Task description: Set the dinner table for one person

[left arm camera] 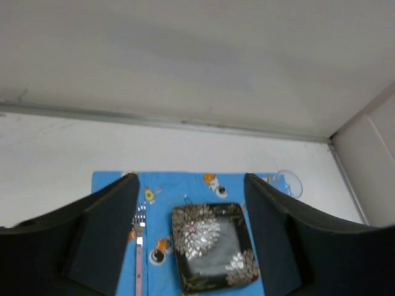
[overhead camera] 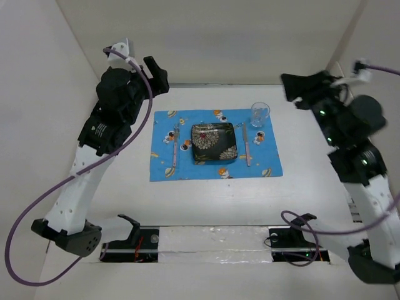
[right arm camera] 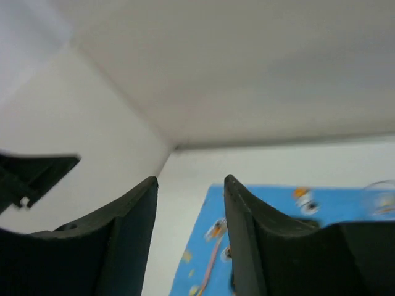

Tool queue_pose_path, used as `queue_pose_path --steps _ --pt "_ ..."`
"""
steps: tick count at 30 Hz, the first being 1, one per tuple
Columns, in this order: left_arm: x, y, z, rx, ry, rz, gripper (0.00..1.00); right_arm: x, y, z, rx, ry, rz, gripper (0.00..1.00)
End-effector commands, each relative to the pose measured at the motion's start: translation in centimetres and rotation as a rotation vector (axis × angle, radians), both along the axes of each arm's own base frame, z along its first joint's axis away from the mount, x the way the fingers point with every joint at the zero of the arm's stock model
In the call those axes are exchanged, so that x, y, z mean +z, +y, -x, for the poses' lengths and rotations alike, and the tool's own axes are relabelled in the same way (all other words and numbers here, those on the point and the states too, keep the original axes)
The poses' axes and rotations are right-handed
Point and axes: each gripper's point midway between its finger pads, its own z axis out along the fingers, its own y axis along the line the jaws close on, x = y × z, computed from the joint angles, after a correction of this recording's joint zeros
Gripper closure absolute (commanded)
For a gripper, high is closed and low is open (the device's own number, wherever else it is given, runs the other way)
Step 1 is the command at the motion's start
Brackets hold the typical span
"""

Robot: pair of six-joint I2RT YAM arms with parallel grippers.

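The white dinner table (overhead camera: 312, 187) holds a blue cartoon-print mat (overhead camera: 164, 167). On the mat sits a black square plate (overhead camera: 214, 142) with silver flowers, a fork (overhead camera: 175, 145) to its left and a knife (overhead camera: 246, 145) to its right. A clear glass (overhead camera: 260, 114) stands at the mat's far right corner. My left gripper (overhead camera: 159, 75) is open and empty, raised high over the table's far left; plate (left arm camera: 213, 245), fork (left arm camera: 138, 246) and glass (left arm camera: 290, 182) show below it. My right gripper (overhead camera: 292, 87) is open and empty, raised at the far right.
White walls close the table on the left, back and right. The arm bases and a taped strip (overhead camera: 212, 240) lie along the near edge. A purple cable (overhead camera: 37, 206) hangs off the left arm, another (overhead camera: 325, 231) loops off the right arm.
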Motion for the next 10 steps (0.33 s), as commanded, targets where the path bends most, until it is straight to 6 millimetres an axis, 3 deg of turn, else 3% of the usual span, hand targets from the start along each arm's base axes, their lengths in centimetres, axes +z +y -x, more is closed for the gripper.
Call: queue_pose_path --steps 1,2,3,4,5,10 --pt "3.3 3.1 2.5 0.103 -0.113 0.098 0.3 -1.7 -9.6 -0.4 -0.417 0.037 -0.021 0.43" --pt "5.0 4.5 4.2 0.133 -0.186 0.154 0.28 -2.8 -13.2 -0.3 -0.531 0.075 0.0 0.39" --pt "4.8 5.0 4.6 0.148 -0.199 0.17 0.26 -3.4 -14.4 -0.2 -0.557 0.09 0.015 0.38" --pt "3.3 5.0 4.5 0.156 -0.185 0.165 0.22 -4.3 -15.4 -0.4 -0.582 0.112 0.026 0.37" --pt "3.6 5.6 5.1 0.166 -0.204 0.182 0.22 -5.2 -16.0 -0.4 -0.608 0.136 0.038 0.35" --pt "0.2 4.4 3.6 0.159 -0.086 0.153 0.19 -9.9 -14.0 -2.5 -0.511 0.229 0.061 0.33"
